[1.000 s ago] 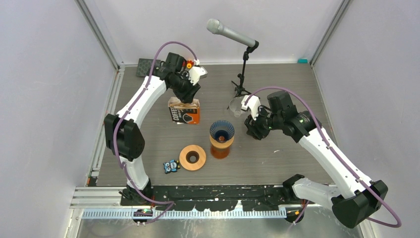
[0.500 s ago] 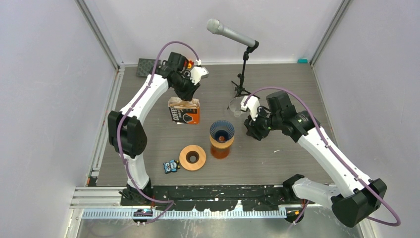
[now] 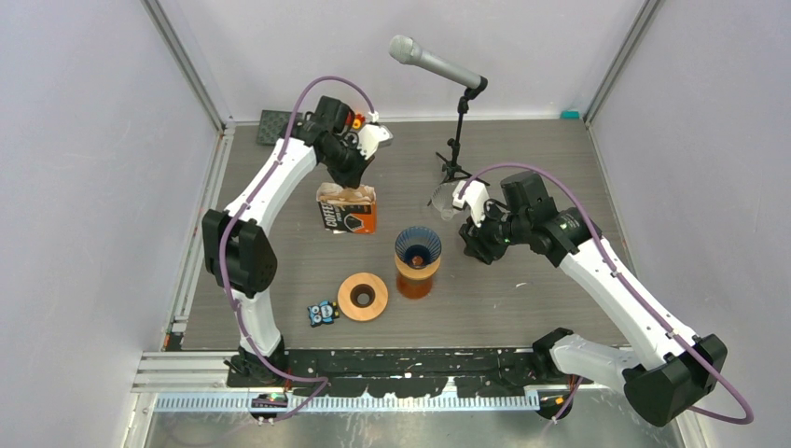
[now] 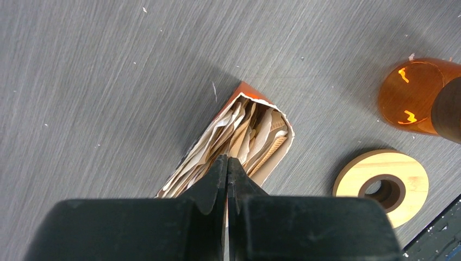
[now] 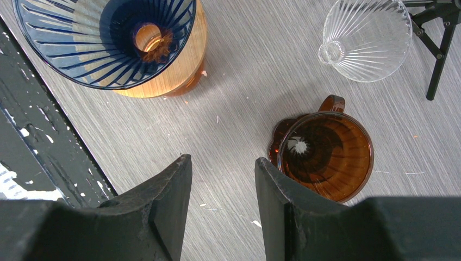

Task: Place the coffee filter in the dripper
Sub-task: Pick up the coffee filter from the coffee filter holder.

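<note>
A torn-open orange box (image 3: 347,217) stands at the back left, packed with brown coffee filters (image 4: 247,130). My left gripper (image 3: 349,189) (image 4: 227,159) is shut at the top edges of the filters, and a thin pale strip of paper shows between its fingers. The blue ribbed dripper (image 3: 417,245) (image 5: 103,41) sits empty on an amber server in the middle of the table. To its right, my right gripper (image 3: 471,245) (image 5: 223,160) hovers open over bare table with nothing between its fingers.
An amber mug (image 5: 326,155) stands just right of my right fingers, and a clear glass dripper (image 5: 364,38) lies beyond it by the microphone stand (image 3: 457,140). A wooden ring (image 3: 363,297) and a small blue toy (image 3: 323,314) lie near the front.
My left gripper has closed at the top of the filter box; its arm shifted slightly. The right arm has barely moved.
</note>
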Tool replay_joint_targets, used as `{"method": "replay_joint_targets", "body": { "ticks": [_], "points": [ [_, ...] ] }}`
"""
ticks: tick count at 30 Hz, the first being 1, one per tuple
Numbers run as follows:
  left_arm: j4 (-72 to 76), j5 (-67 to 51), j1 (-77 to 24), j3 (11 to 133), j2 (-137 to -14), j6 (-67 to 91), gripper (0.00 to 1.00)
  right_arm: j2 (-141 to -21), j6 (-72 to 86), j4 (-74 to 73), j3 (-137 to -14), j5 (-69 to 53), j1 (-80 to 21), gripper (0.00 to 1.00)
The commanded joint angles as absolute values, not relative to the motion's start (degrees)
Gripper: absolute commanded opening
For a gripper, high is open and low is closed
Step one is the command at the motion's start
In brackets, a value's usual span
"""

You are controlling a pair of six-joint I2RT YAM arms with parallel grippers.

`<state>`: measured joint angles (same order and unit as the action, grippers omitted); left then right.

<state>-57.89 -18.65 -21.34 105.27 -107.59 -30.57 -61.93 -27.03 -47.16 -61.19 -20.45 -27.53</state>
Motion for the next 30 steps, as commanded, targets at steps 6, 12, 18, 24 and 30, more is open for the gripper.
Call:
{"method": "replay_joint_targets", "body": {
  "ticks": [6, 12, 18, 24, 30],
  "points": [
    [-60.56, -20.09, -21.18, 108.94, -104.93, -31.46, 0.0, -62.31, -27.16, -46.07, -61.96, -20.74, -27.23, 0.51],
    [-59.93, -21.59, -21.18, 107.95, -102.57, -30.84, 0.0, -62.49, -27.19, -46.07, -61.97, -20.74, -27.25, 0.51],
    [-59.02, -23.19, -21.2, 107.84, -100.52, -29.82, 0.01, -62.74, -27.31, -46.26, -61.88, -20.83, -27.22, 0.51],
    [-58.82, -22.49, -21.23, 106.45, -100.9, -30.54, 0.26, -62.47, -27.55, -46.36, -61.7, -20.83, -27.2, 0.51],
    [-57.64, -21.03, -21.18, 105.17, -101.89, -32.82, 0.47, -63.16, -27.68, -46.6, -61.77, -20.91, -27.09, 0.51]
  ]
}}
